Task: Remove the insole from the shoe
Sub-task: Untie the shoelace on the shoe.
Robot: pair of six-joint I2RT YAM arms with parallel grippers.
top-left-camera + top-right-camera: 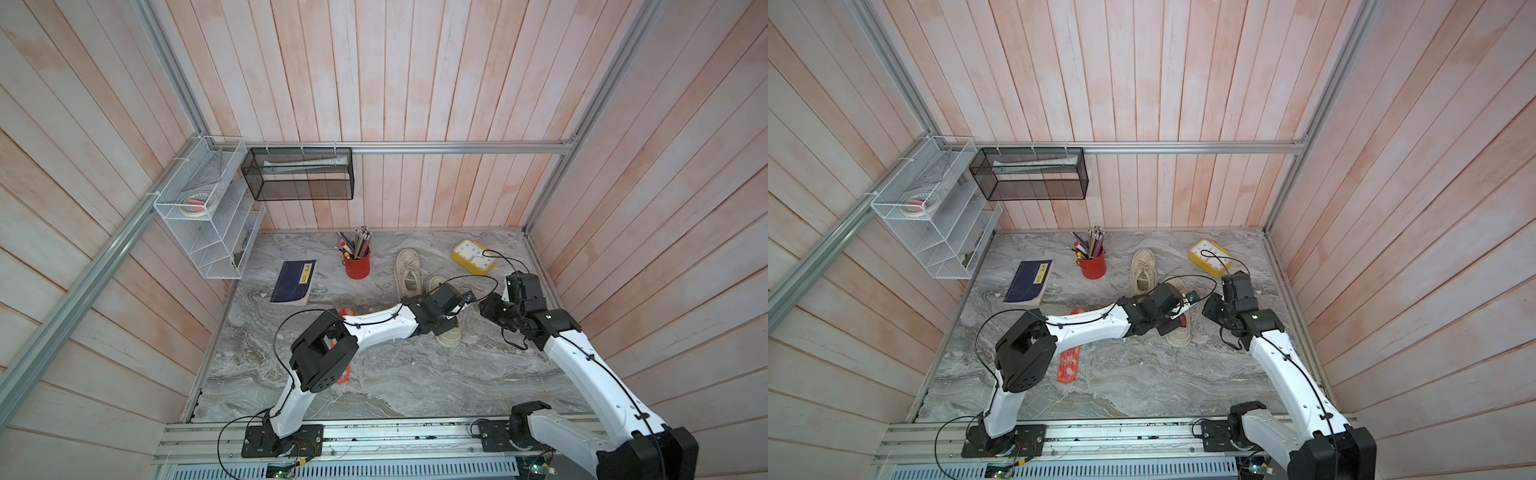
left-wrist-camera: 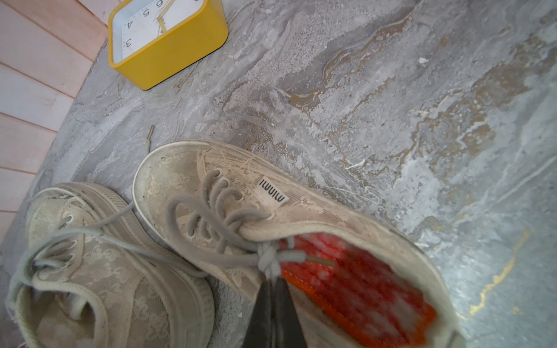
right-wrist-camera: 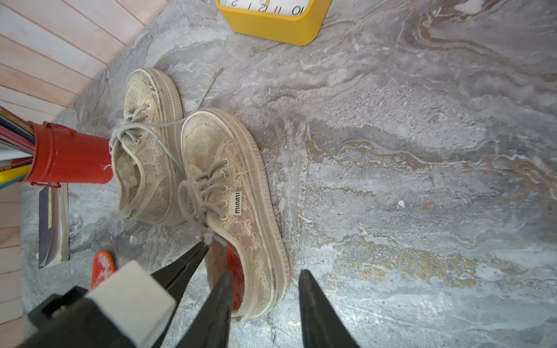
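2 shoes [image 1: 409,268], 2 insoles [image 1: 1068,363]; 1 ea clock [image 1: 473,257], book [image 1: 293,282], cup [image 1: 357,266].

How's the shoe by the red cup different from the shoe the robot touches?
The shoe by the red cup looks beige inside; the touched shoe holds an orange insole. The left gripper pinches the touched shoe's lace knot; no gripper touches the other. Both are beige lace-ups.

Both arms extended, left fingers [image 2: 274,313] pressed together, right fingers [image 3: 315,310] parted
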